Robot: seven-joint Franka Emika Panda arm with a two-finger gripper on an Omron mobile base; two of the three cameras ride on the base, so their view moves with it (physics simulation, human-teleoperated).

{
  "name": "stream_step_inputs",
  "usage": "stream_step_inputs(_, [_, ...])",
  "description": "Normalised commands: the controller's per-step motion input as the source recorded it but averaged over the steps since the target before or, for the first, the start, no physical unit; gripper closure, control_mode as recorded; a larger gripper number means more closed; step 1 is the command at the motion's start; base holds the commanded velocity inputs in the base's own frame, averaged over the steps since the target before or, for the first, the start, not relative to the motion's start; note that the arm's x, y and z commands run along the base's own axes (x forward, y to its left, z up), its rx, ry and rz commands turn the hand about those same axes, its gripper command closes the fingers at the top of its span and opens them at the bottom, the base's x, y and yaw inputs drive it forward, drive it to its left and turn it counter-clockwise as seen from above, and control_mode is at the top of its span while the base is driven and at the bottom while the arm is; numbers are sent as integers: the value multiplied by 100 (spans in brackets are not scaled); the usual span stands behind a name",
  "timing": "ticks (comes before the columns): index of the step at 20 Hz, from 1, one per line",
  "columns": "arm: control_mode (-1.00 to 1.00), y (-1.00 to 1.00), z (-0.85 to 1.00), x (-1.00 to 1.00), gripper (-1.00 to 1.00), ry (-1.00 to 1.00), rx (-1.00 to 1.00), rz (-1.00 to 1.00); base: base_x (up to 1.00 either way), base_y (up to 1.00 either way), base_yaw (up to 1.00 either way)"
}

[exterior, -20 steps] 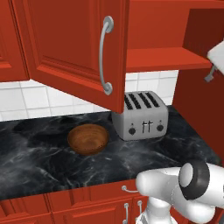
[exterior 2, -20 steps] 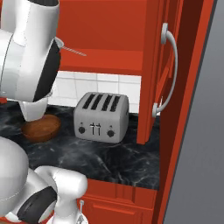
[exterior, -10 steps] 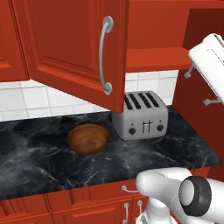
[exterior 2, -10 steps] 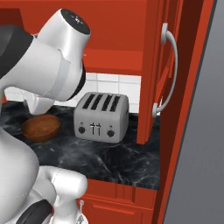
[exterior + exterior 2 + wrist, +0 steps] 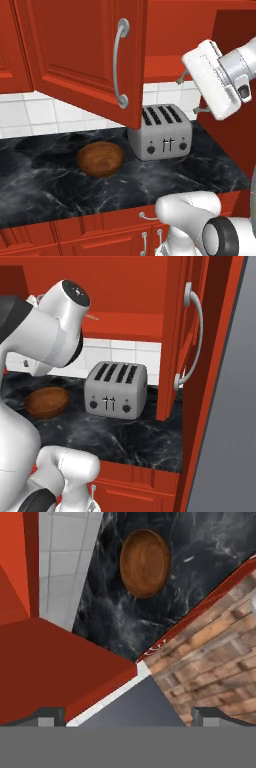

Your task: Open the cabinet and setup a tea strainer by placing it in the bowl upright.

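The red wall cabinet stands open: its left door (image 5: 85,55) swings out over the counter and its right door (image 5: 175,336) stands edge-on. The tea strainer lies on the red shelf (image 5: 165,66) inside. Its thin handle (image 5: 92,317) pokes out beside my arm at the shelf's edge. The brown wooden bowl (image 5: 100,159) (image 5: 46,401) (image 5: 145,562) sits empty on the black counter, left of the toaster. My gripper (image 5: 190,93) hangs open in front of the shelf, above the toaster, with nothing between its fingertips (image 5: 50,714).
The silver four-slot toaster (image 5: 160,131) (image 5: 116,388) stands against the tiled wall below the shelf. The open left door's curved handle (image 5: 119,65) hangs above the bowl. Low red cabinets (image 5: 100,232) run under the black marble counter (image 5: 45,175).
My hand has swung in from the right edge, leftward and down, to the front of the shelf. Doors, bowl and toaster have not moved.
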Motion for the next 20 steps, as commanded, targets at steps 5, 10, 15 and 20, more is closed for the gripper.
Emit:
stream_step_inputs(5, [-100,66,0,61,-100,-3,10,1,0,0,0])
stream_step_inputs(10, [-100,64,0,65,-100,0,15,8,0,0,0])
stream_step_inputs(15, [-100,60,0,33,-100,0,18,15,0,0,0])
stream_step_inputs(20, [-100,74,0,18,-100,0,18,23,0,0,0])
